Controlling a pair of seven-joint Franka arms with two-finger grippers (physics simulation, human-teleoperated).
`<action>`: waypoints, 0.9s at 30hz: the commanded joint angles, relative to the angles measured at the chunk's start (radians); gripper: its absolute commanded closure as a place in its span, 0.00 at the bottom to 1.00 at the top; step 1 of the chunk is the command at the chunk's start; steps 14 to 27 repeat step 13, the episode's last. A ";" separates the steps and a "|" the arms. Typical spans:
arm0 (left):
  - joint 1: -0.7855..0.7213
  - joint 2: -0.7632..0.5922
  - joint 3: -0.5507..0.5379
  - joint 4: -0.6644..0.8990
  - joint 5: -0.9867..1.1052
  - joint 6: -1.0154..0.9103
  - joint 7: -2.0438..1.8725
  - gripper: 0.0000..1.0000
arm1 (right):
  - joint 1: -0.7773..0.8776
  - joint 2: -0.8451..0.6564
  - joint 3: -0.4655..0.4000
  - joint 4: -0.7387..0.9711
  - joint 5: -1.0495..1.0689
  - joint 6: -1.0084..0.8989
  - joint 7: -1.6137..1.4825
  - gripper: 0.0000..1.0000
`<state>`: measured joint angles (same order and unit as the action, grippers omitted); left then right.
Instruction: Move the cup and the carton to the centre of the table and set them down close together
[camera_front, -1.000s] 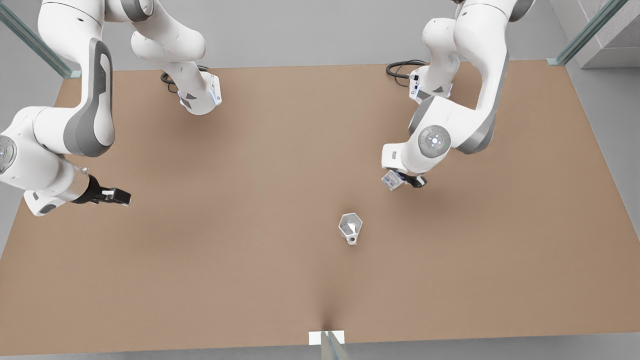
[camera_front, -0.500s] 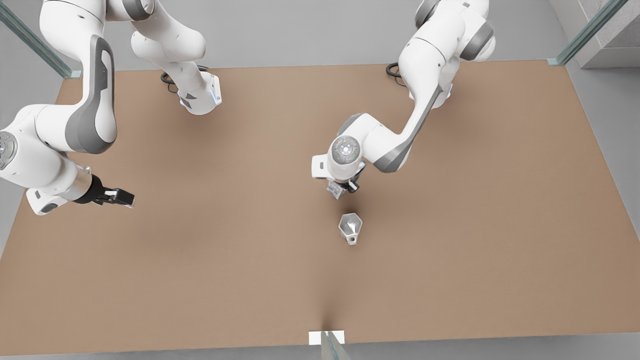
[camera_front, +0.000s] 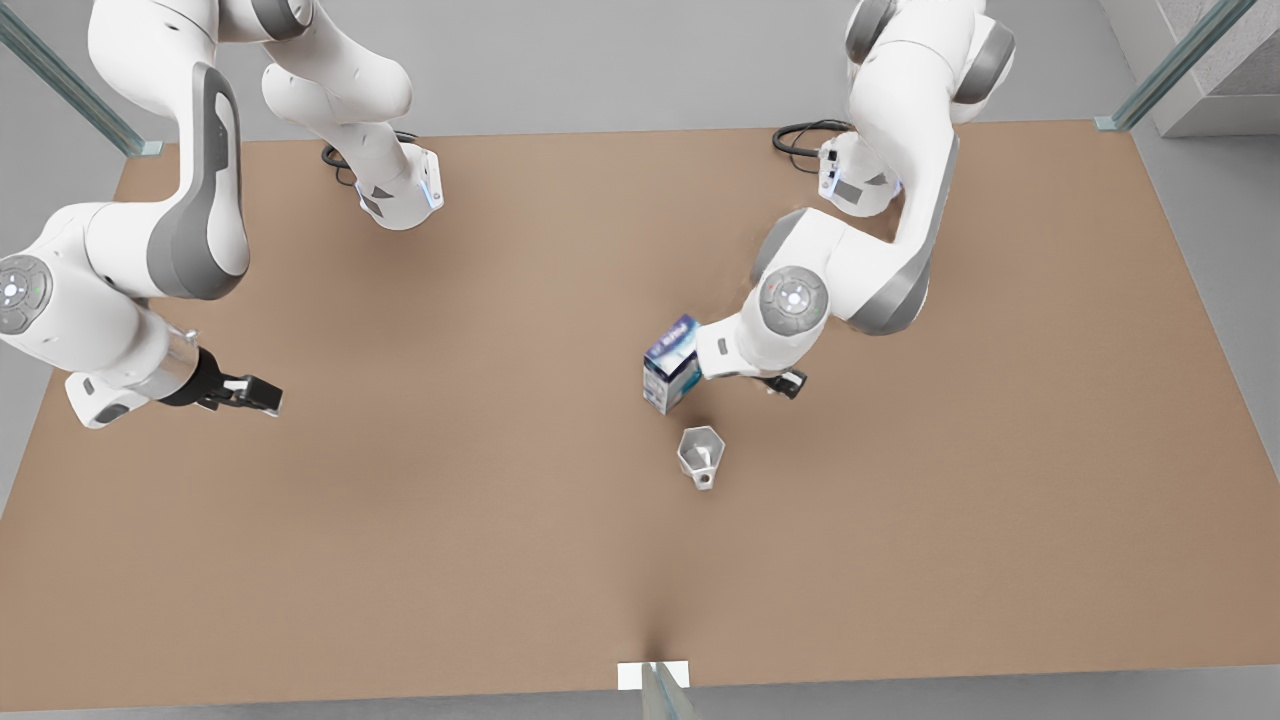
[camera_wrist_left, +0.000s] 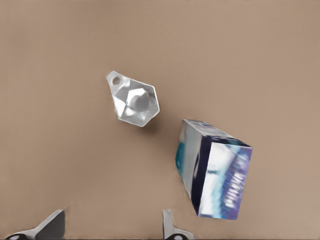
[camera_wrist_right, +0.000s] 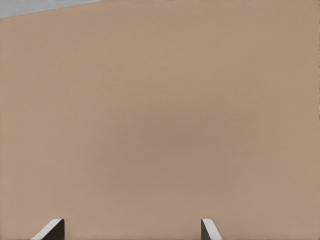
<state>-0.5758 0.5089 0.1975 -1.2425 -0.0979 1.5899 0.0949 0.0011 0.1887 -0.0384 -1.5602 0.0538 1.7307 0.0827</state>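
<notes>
One cup (camera_front: 701, 455), one carton (camera_front: 671, 365)

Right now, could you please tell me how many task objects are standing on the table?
2. The carton stands near the table centre, beside the left gripper. The cup stands just in front of it, apart from it.

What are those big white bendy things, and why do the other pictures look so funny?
They are two robot arms in a computer simulation. One picture looks down on the brown table. The other two come from cameras on the arms' wrists. The left gripper, open and holding nothing, is on the arm at the front view's right, beside the blue-and-white carton and the little grey cup, which sit close together. The right gripper, open too, waits over bare table at the front view's left.
</notes>
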 joint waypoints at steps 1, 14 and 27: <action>-0.007 -0.004 0.065 0.000 -0.091 -0.002 -0.001 0.00 | 0.000 0.000 0.000 0.000 0.000 0.000 -0.003 0.00; 0.258 -0.118 0.019 0.057 0.057 -0.011 -0.144 0.00 | 0.000 0.001 0.002 -0.001 -0.017 0.012 -0.092 0.00; 0.258 -0.118 0.019 0.057 0.057 -0.011 -0.144 0.00 | 0.000 0.001 0.002 -0.001 -0.017 0.012 -0.092 0.00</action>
